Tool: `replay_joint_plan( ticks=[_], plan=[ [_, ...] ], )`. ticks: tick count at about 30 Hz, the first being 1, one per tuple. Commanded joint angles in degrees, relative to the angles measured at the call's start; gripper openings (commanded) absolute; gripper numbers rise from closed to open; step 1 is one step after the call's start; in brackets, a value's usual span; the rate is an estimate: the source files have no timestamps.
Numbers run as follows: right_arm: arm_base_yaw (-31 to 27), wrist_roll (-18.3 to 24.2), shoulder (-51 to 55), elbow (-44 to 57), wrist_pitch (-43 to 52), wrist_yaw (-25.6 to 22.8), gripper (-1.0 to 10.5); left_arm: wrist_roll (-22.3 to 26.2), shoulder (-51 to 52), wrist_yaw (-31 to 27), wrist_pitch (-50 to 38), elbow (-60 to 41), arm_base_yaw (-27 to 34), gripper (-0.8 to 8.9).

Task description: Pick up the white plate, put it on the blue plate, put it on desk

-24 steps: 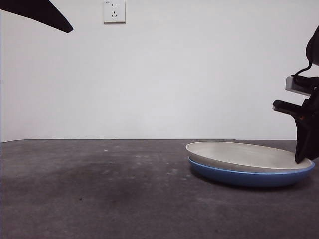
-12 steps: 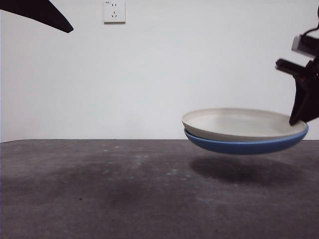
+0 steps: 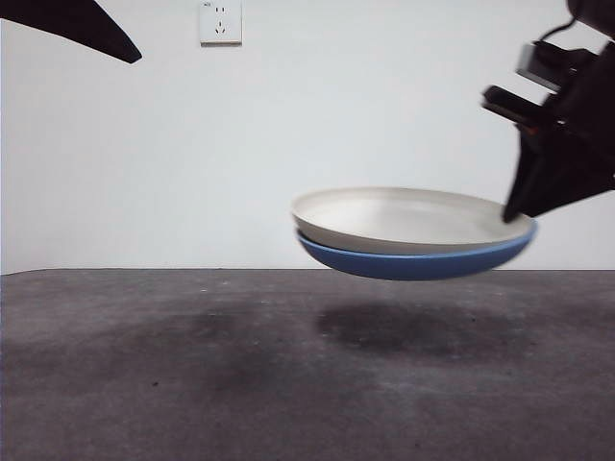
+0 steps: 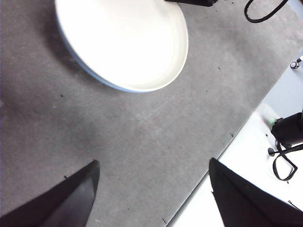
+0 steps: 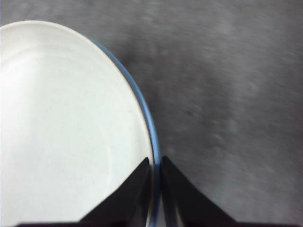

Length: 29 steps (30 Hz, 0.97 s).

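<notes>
1. My right claw [image 5: 155, 165] pinches the rims of the stacked white plate [image 3: 404, 216] and blue plate [image 3: 413, 262].
2. Both plates hang above the desk [image 3: 192, 375], toward its right edge.
3. Left claw [image 4: 151, 170] spread, waiting.

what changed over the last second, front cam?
The right hand, clamped on the rims of the stacked white plate and blue plate, lifted both off the desk and carried them leftward in the front view. The left hand stayed open, waiting above the desk.
</notes>
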<state>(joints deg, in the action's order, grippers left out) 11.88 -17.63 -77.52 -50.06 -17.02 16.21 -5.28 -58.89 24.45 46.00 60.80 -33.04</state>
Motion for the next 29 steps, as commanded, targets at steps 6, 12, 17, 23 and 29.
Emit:
replay_joint_plan(
  ticks=[6,12,17,23,29],
  plan=[
    [6.12,-5.57,-4.37,-0.83,4.66,-1.68,0.1,-0.09,-0.26,0.50,-0.68,0.52,-0.46,3.71],
    [8.94,-8.02,-8.94,-1.18,8.87,-2.78,0.1,-0.09,-0.26,0.50,-0.61,0.52,-0.46,3.71],
    [9.70,-8.83,-13.49,-2.67,9.79,-2.93,0.1,-0.09,-0.26,0.50,-0.59,0.52,-0.46,3.71],
    [9.77,-8.92,-17.66,-4.70,9.92,-2.93,0.1,-0.09,-0.26,0.50,-0.59,0.52,-0.46,3.71],
    [9.79,-8.92,-19.37,-5.07,9.70,-2.78,0.1,-0.11,-0.26,0.50,-0.59,0.52,-0.46,3.71]
  ],
)
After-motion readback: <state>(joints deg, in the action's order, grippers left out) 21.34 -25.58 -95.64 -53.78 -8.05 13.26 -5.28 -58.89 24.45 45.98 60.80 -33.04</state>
